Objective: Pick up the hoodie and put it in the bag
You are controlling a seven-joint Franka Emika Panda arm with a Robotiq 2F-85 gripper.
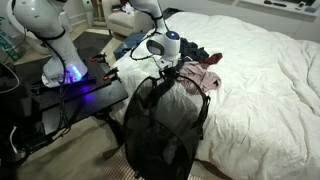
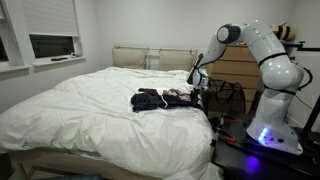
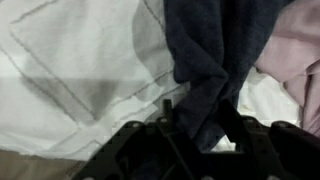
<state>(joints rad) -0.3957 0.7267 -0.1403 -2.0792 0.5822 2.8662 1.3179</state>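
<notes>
on the bed point(image 3: 80, 70), jaws straddle the hoodie point(image 3: 215, 50); whether gripping, cannot tell.

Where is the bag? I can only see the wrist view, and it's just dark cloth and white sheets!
Observer: The bag stands upright against the side of the bed, just beside the gripper.
Operator: Is the hoodie up in the air?
Observer: No, in an exterior view the hoodie lies on the bed.
Operator: Any clothes I can't see?
Observer: Yes, blue clothing lies farther along the bed, apart from the gripper.
</notes>
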